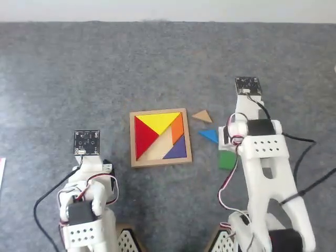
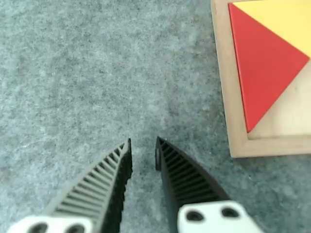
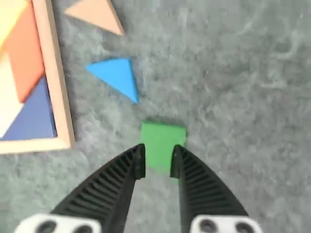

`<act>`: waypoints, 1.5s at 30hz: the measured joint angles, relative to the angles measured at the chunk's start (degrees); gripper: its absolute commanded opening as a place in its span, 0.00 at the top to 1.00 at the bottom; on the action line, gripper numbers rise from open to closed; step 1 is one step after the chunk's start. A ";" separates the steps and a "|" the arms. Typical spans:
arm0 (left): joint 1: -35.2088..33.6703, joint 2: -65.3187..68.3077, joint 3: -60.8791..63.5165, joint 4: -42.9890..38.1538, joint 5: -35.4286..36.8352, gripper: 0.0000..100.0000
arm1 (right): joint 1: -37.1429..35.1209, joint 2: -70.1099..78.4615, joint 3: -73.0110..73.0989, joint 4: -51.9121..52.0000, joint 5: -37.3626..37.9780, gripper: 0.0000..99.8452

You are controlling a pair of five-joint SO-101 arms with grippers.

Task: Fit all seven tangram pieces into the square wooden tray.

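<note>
While four pieces are seated in the square wooden tray [image 1: 160, 163], which is placed near the middle of the grey felt-covered tabletop [image 1: 79, 68], three are found outside it, off its right edge. Inside, a large yellow triangle [image 1: 157, 122] is set along the far edge, a large red triangle [image 1: 144, 139] along the left edge, an orange piece [image 1: 178, 128] against the right edge and a purple triangle [image 1: 177, 150] in the near right corner; bare wood is seen between the red and purple pieces. On the felt, a small tan wooden triangle [image 1: 202, 116] is laid near the tray's far right corner, a small blue triangle [image 1: 210, 135] just nearer, and a green square [image 1: 227, 160] nearer still. The right gripper [image 3: 158, 162] is poised over the green square's near edge, its jaws narrowly parted with nothing clamped. The left gripper [image 2: 144, 148] is positioned above bare felt off the tray's near left corner, its jaws narrowly parted and empty.
</note>
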State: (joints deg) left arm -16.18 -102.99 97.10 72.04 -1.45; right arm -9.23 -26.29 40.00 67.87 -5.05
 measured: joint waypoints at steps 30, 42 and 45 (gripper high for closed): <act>0.00 0.00 0.00 0.00 0.00 0.92 | -9.14 46.15 -32.00 -14.33 53.89 0.79; 0.00 0.00 0.00 0.00 0.00 0.92 | -9.23 53.27 -39.91 -13.10 58.64 0.79; 0.00 0.00 0.00 0.00 0.00 0.92 | -8.97 56.18 -43.96 -9.85 58.81 0.79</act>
State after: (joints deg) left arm -16.18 -102.99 97.10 72.04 -1.45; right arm -18.20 29.89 -3.96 58.02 53.76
